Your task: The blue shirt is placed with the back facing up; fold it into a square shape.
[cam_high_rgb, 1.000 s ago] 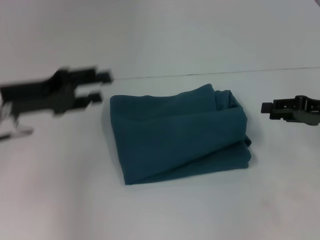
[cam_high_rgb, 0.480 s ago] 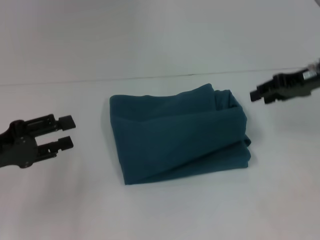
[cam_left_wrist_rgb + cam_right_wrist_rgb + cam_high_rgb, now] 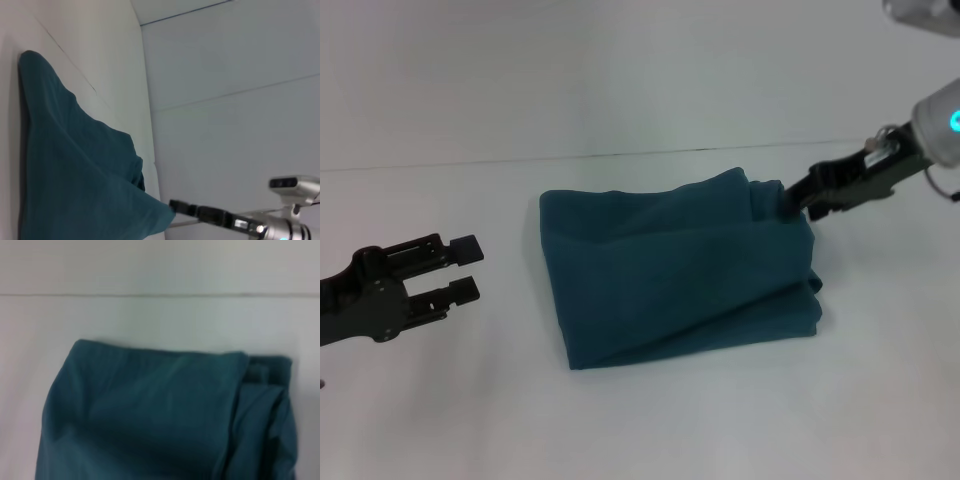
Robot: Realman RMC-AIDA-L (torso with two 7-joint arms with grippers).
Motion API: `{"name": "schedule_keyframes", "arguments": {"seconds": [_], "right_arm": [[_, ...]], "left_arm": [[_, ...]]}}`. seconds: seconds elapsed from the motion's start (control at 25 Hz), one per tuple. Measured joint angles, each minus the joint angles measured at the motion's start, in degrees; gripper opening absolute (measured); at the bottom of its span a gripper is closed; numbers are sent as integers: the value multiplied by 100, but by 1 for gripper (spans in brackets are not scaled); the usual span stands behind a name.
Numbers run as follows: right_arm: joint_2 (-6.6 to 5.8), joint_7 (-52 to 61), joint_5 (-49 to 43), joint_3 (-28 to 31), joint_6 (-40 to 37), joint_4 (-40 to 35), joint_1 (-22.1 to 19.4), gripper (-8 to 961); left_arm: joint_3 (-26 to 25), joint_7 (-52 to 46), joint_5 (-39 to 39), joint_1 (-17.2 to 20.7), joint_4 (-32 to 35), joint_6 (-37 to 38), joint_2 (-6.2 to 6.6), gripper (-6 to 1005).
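The blue shirt (image 3: 680,275) lies folded into a rough square bundle in the middle of the white table (image 3: 650,430), plain side up, with loose folds bunched at its far right corner. My right gripper (image 3: 798,203) reaches in from the right and hovers above that far right corner. My left gripper (image 3: 470,268) is open and hovers well above the table to the left of the shirt, a short gap away from its edge, holding nothing. The left wrist view shows the shirt (image 3: 75,185) with the right gripper (image 3: 181,206) at its corner. In the right wrist view the shirt (image 3: 160,415) fills the lower part.
The table's far edge (image 3: 620,152) runs across behind the shirt, with a pale wall beyond it. Bare white tabletop surrounds the shirt on every side.
My right gripper moved left until it was above the shirt's far right corner. My left gripper dropped from beside the far left corner to a lower spot left of the shirt.
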Motion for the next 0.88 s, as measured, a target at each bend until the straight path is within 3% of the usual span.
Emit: {"name": "schedule_keyframes", "arguments": {"seconds": [0.52, 0.84, 0.88], "right_arm": [[26, 46, 569, 133, 128, 306, -254, 456], [-53, 108, 629, 95, -132, 294, -267, 425], [-57, 106, 630, 102, -169, 272, -267, 349]], "left_arm": [[4, 62, -29, -47, -25, -118, -77, 691], [-10, 69, -44, -77, -82, -144, -75, 690], [-10, 69, -46, -79, -83, -145, -75, 690]]}}
